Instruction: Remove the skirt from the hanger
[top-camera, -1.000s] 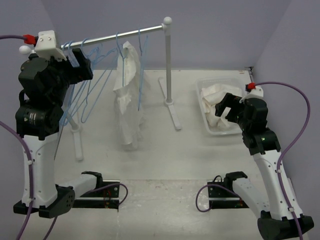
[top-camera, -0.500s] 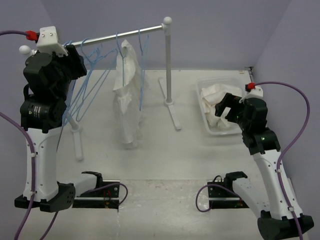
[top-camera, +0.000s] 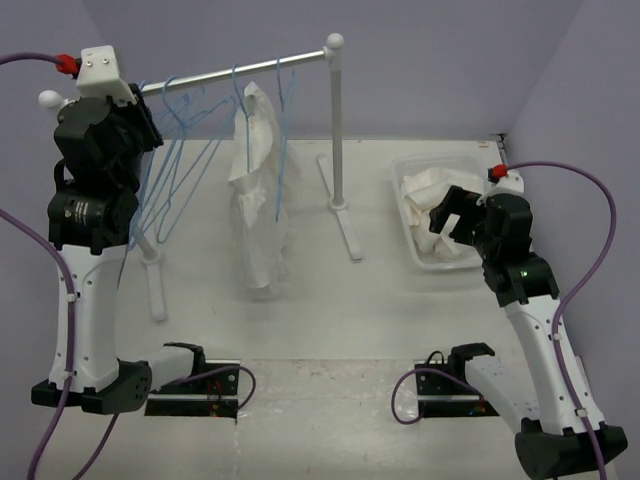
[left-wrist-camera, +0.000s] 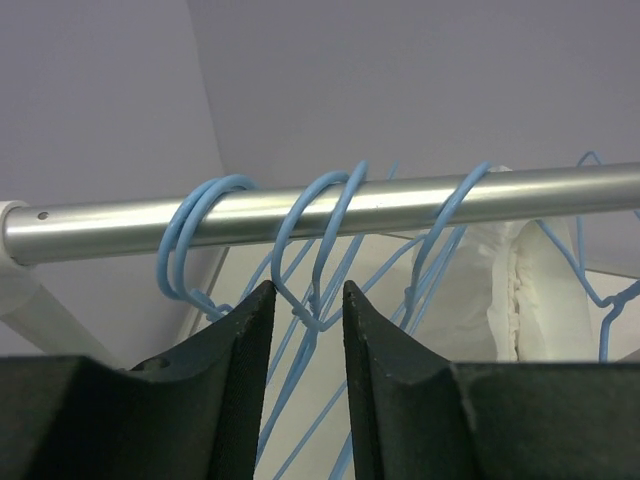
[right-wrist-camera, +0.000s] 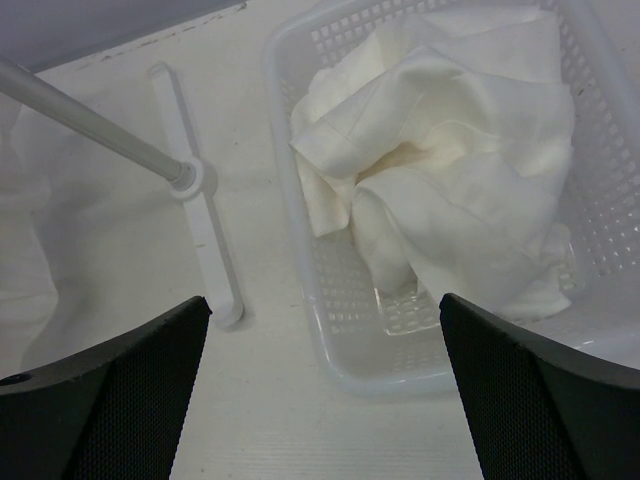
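My left claw (left-wrist-camera: 306, 292), half-closed yet not touching, straddles the neck of one blue hanger (left-wrist-camera: 313, 320) under the rail (left-wrist-camera: 420, 198), other hooks (left-wrist-camera: 172, 255) crowding beside it — my right claw (right-wrist-camera: 322, 300) gapes wide over the skirt (right-wrist-camera: 460, 170) in its basket (right-wrist-camera: 372, 378).

Left wrist view: hangers (left-wrist-camera: 210, 187) drop out of sight behind the left gripper (left-wrist-camera: 307, 292); contact with them cannot be judged. Right wrist view: basket (right-wrist-camera: 283, 200) cut off at right edge

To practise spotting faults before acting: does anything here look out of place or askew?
The left gripper's jaws straddle a bare blue hanger's neck, yet the only hung white garment is farther along the rail.
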